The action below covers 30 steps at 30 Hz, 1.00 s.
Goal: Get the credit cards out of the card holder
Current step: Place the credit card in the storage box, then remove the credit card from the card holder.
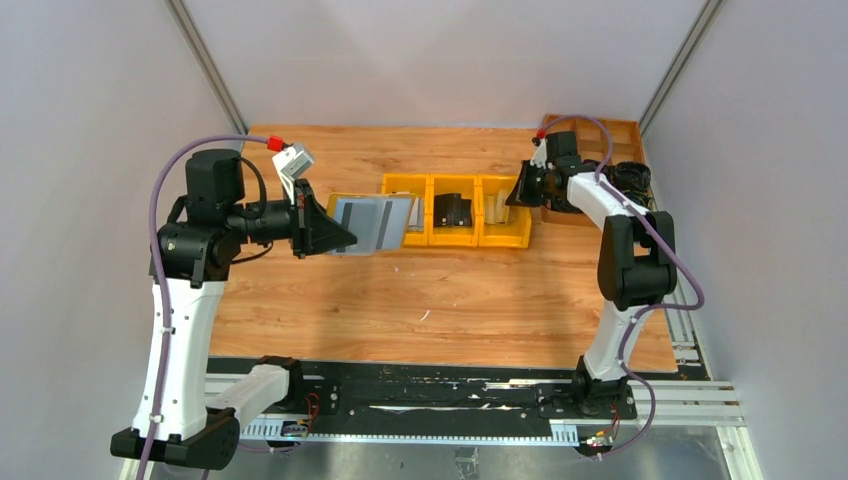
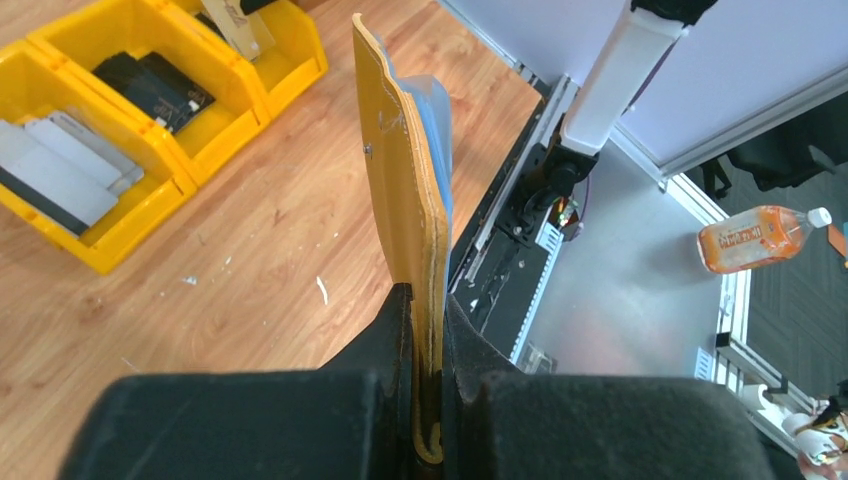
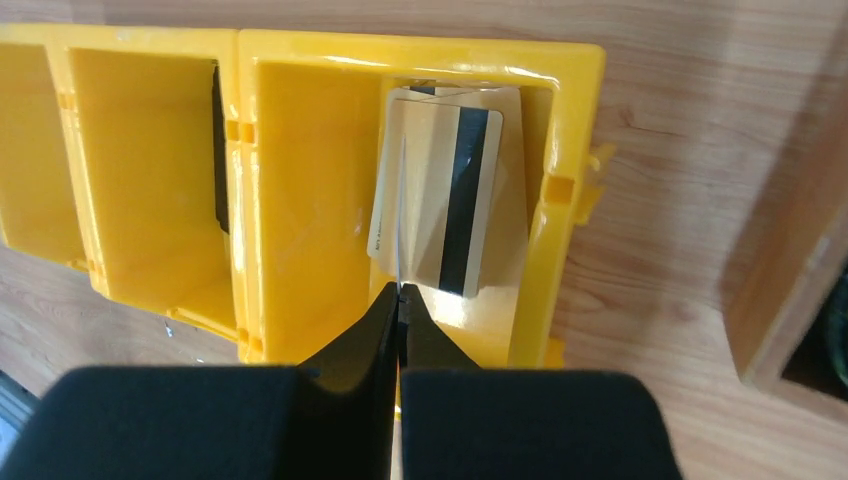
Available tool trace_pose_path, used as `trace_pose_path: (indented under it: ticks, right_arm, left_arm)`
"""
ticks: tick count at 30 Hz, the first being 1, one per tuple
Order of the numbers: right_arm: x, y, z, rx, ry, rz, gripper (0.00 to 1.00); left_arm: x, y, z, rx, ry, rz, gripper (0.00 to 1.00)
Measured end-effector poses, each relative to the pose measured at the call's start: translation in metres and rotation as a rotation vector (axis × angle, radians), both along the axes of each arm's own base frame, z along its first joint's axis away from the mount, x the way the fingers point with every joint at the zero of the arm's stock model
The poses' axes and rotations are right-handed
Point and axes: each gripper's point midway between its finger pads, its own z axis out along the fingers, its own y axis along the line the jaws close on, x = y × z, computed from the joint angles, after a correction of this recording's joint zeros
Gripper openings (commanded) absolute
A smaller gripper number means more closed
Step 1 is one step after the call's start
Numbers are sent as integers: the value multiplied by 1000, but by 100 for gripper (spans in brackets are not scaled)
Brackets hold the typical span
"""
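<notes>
The card holder [image 2: 400, 170], clamped only at its 6 o'clock edge by the left end effector [image 2: 428, 300], may slip; the credit card [image 3: 400, 210] pinched edge-on by the right end effector [image 3: 399, 292] may be twisted loose.

open: near half of tabletop [image 1: 420, 295] | blocked: yellow bins [image 1: 500, 239] mid-table

Your left gripper [image 1: 348, 240] gripped the card holder [image 1: 375, 222] by one edge — its silvery inner face turned up, overlapping the leftmost of three yellow bins [image 1: 455, 238]. A black block [image 1: 452, 208] sat in the middle bin. Your right gripper [image 1: 517, 190] hung at the rightmost bin, by pale credit cards [image 1: 494, 205].
</notes>
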Motion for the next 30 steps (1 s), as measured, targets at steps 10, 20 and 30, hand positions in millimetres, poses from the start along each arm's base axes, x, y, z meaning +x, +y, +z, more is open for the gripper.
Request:
trace_pose_path:
  ticks: [10, 20, 30]
  right_arm:
    - [12, 21, -14, 30, 35, 43, 42]
    - [-25, 57, 130, 159, -283, 105, 75]
    - [-203, 186, 267, 773, -556, 667, 81]
  left_arm:
    - [-4, 3, -20, 29, 26, 7, 0]
    - [-4, 1, -20, 22, 34, -11, 0]
    - [-10, -3, -15, -15, 46, -63, 0]
